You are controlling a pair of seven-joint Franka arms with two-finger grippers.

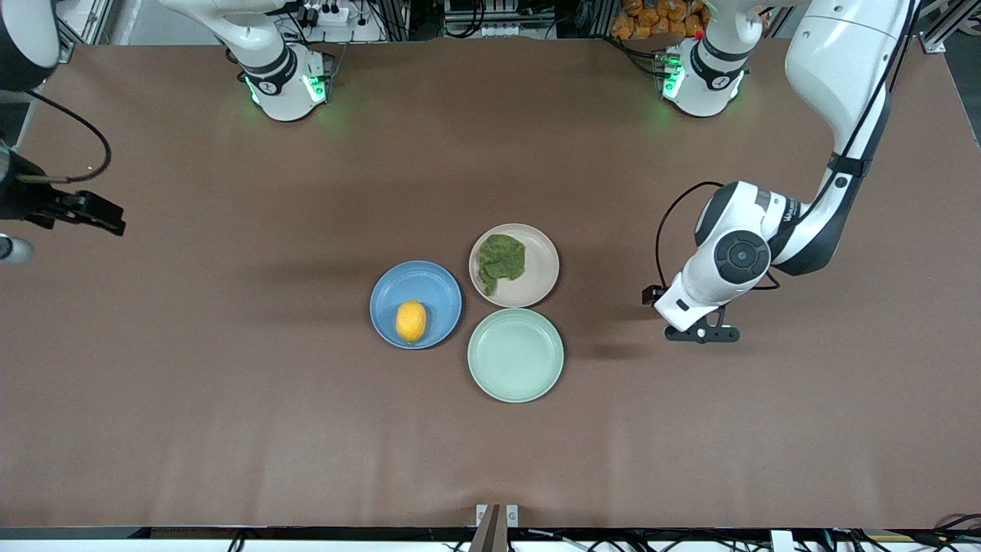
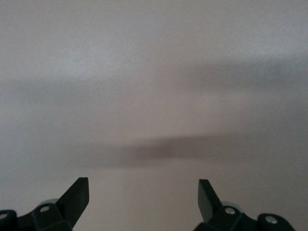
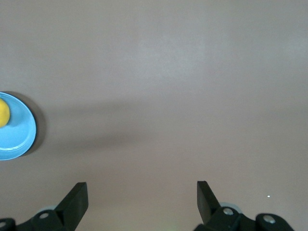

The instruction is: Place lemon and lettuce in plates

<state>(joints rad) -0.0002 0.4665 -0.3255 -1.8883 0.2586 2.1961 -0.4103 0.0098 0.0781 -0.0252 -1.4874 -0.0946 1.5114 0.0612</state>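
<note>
The yellow-orange lemon (image 1: 411, 320) lies in the blue plate (image 1: 437, 287) at the table's middle. The dark green lettuce (image 1: 500, 260) lies in the beige-pink plate (image 1: 540, 264) beside it, farther from the front camera. My left gripper (image 1: 702, 334) is open and empty over bare table toward the left arm's end, apart from the plates; its wrist view shows only table (image 2: 154, 96). My right gripper (image 1: 92, 215) is open and empty over the right arm's end of the table. Its wrist view shows the blue plate (image 3: 19, 137) and part of the lemon (image 3: 3, 114) at the edge.
An empty pale mint-green plate (image 1: 515, 355) sits touching only the beige-pink plate, nearer the front camera. The brown table (image 1: 230, 399) spreads wide all round the plates. Both arm bases stand along the table's edge farthest from the front camera.
</note>
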